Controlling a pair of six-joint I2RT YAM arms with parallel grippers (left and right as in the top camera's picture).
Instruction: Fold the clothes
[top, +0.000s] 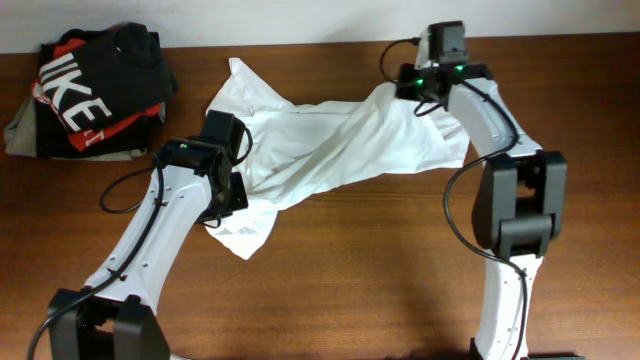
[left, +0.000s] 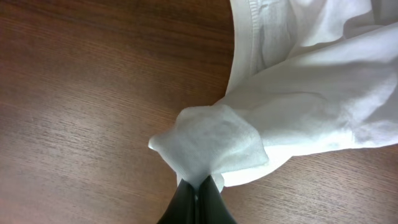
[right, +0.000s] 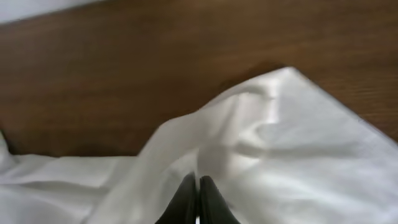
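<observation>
White T-shirt lies twisted across mid counter, btw both arms. Looks thin, soft, light & floppy, so it'll sag & bunch. Left jaws pinch a bunched corner. Right jaws are opening over a far-edge fold. Best hold: corners/hems, pull flat.
</observation>
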